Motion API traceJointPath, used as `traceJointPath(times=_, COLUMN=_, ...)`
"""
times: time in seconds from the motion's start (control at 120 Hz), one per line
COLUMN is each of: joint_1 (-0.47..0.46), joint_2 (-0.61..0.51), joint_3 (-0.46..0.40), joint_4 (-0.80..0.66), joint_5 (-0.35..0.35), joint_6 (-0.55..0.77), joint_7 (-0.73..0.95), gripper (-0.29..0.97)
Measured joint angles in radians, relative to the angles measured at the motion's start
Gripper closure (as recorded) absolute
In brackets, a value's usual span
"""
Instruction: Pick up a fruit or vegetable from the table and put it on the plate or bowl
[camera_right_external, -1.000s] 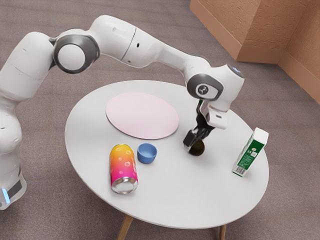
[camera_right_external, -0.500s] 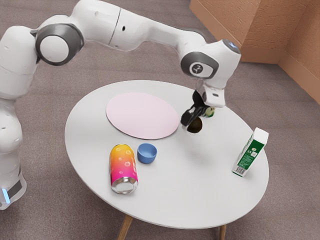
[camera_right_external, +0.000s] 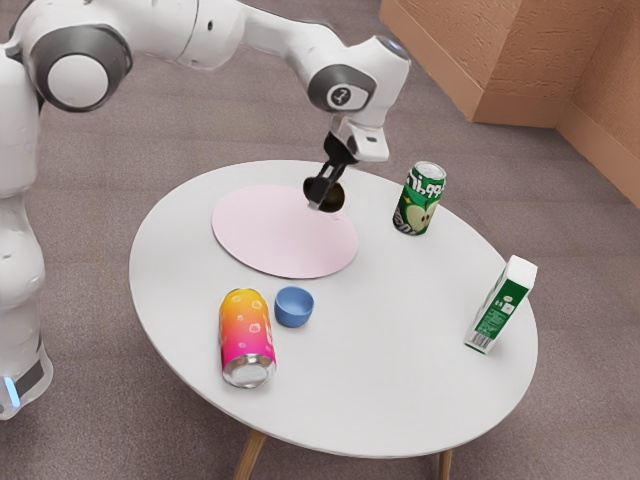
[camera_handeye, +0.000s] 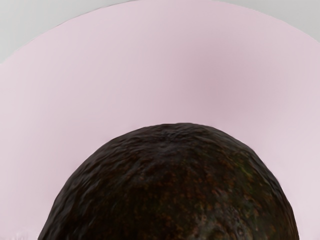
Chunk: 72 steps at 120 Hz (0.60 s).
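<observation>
The gripper (camera_right_external: 322, 196) was closed on the dark avocado (camera_right_external: 337, 198), holding it just above the far rim of the pink plate (camera_right_external: 270, 235), which lay toward the table's (camera_right_external: 400, 330) far edge. The pickup looked done; lowering and release were left.

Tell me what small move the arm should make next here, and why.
Probably lower the avocado straight down onto the pink plate. The gripper is shut on it in the air, and the wrist view shows plate surface beneath the fruit, so descending before release seems sensible.
</observation>
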Motion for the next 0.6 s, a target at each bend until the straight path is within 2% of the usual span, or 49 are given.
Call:
traceJointPath(times=0.108, joint_1=0.016, joint_2=-0.008, joint_3=0.049, joint_4=-0.022, joint_5=-0.019, joint_6=0.022, joint_7=0.021, gripper=0.34)
traceJointPath(times=0.342, joint_1=0.003, joint_2=-0.083, joint_3=0.057, joint_4=-0.13, joint_5=-0.043, joint_6=0.068, joint_7=0.054, gripper=0.34)
traceJointPath(times=0.45, joint_1=-0.008, joint_2=-0.088, joint_3=0.058, joint_4=-0.136, joint_5=-0.056, joint_6=0.073, joint_7=0.067, gripper=0.16)
traceJointPath(times=0.6, joint_1=-0.025, joint_2=-0.089, joint_3=0.064, joint_4=-0.137, joint_5=-0.066, joint_6=0.076, joint_7=0.081, gripper=0.05)
